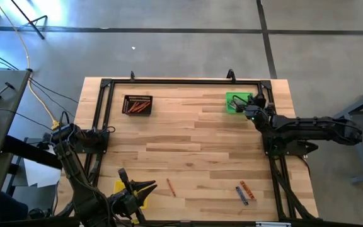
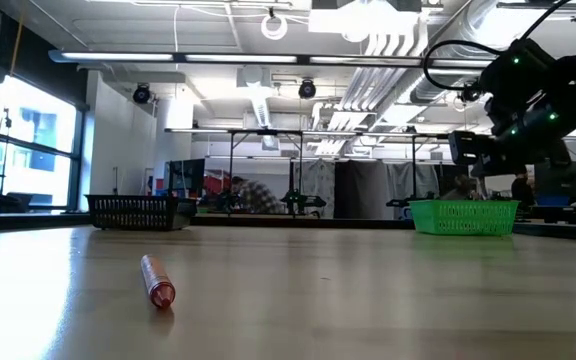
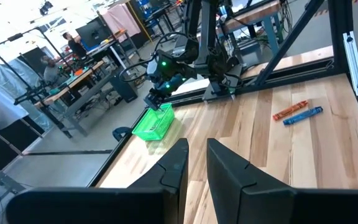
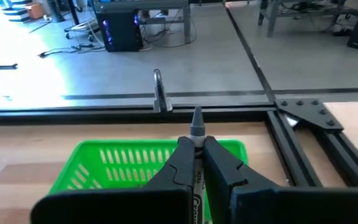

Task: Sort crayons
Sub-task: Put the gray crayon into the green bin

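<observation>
My right gripper (image 4: 196,146) is shut on a grey crayon (image 4: 197,127) and hovers over the green tray (image 4: 123,163), which stands at the table's far right (image 1: 234,101). On the table lie an orange-red crayon (image 1: 170,186) near the front middle, and a blue crayon (image 1: 241,195) beside an orange one (image 1: 247,189) near the front right. A black tray (image 1: 137,104) at the far left holds orange crayons. My left gripper (image 3: 197,149) waits above the near left (image 1: 149,187), slightly open with nothing between its fingers. My right gripper pinches the grey crayon between its two fingers, with the crayon lying along them. Its labelled body (image 4: 197,186) runs back between the fingers, and its pointed tip (image 4: 197,119) sticks out past the fingertips. The crayon is lifted clear above the green tray and points toward the table's far edge.
A black metal frame (image 1: 103,113) runs around the work area, with a clamp (image 4: 159,92) on its far bar behind the green tray. A yellow tray (image 1: 120,187) lies under my left arm at the near left. Bare wood stretches across the table's middle.
</observation>
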### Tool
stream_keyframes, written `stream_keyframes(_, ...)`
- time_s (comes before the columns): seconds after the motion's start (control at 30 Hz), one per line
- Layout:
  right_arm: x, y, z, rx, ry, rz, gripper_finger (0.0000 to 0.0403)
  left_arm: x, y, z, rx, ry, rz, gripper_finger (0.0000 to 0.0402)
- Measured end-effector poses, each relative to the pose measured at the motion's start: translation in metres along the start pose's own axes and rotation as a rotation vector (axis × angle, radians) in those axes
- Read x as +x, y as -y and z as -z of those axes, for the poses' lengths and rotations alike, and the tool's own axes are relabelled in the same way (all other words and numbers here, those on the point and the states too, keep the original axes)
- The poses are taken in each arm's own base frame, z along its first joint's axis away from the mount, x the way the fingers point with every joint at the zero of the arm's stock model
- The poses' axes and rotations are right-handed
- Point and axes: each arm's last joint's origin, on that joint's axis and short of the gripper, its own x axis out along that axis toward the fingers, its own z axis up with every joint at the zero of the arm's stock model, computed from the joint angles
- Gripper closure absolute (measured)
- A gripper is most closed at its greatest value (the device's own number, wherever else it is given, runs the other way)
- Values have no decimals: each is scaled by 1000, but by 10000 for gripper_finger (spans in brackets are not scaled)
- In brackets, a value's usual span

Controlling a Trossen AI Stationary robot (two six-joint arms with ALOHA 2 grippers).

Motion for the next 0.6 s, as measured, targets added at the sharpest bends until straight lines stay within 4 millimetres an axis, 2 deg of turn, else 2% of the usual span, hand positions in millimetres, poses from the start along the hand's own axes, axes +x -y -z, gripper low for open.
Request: stream_keyframes(0.6,0,-2,2,-2,-53,-70,398,0,0,0,0,0,0,358)
